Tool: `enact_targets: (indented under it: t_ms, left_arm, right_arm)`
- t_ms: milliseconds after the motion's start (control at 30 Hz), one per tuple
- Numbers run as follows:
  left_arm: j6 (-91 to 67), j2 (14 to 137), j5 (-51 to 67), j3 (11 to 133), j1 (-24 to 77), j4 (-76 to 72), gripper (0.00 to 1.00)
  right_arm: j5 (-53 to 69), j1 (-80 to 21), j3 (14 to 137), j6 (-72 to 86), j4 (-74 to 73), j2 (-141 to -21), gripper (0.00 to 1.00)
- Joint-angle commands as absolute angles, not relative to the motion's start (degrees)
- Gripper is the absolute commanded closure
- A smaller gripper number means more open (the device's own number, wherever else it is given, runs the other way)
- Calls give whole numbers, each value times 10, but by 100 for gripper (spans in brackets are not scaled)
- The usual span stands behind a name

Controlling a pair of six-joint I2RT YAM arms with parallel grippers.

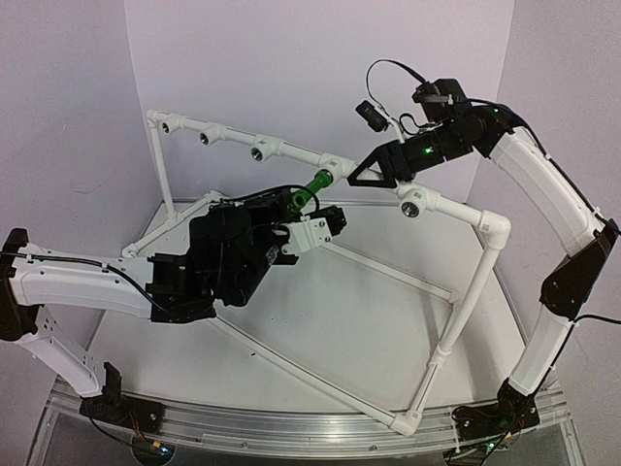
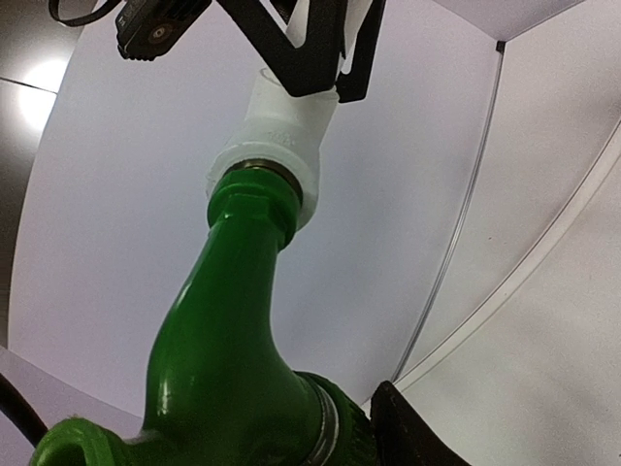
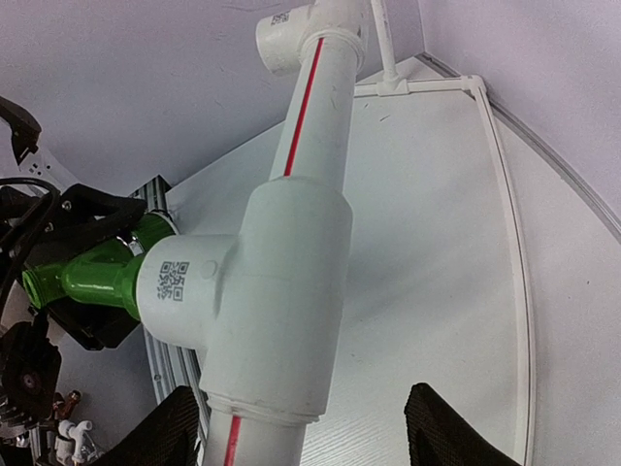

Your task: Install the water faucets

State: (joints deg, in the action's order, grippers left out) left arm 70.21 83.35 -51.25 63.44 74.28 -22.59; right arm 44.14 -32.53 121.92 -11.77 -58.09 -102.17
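Note:
The bright-green faucet points up and right, its threaded end in the mouth of a white tee fitting on the back pipe. My left gripper is opening around its lower body. In the left wrist view the faucet fills the frame, its neck inside the tee, with one dark finger beside its silver ring. My right gripper is open and straddles the pipe just right of that tee. In the right wrist view the tee stands between the fingers, with the faucet at its left.
A white pipe frame stands on the table. Its back rail carries empty tees at the left and another at the right. An elbow turns the rail toward the front. White walls close in the back.

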Motion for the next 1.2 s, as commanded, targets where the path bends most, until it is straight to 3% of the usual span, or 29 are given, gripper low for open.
enact_targets:
  t_ms: [0, 500, 833, 1167]
  left_arm:
    - [765, 827, -517, 635, 740, -323, 48]
    - [753, 792, -515, 614, 740, -256, 42]
    - [708, 783, -514, 614, 740, -215, 28]
    - [570, 740, -529, 619, 775, -72, 12]
  right_arm:
    - [432, -332, 1216, -131, -642, -1025, 47]
    - [431, -332, 1222, -133, -642, -1033, 49]
    - [436, -332, 1233, -131, -642, -1041, 48]
    - [433, -332, 1234, -132, -642, -1042, 48]
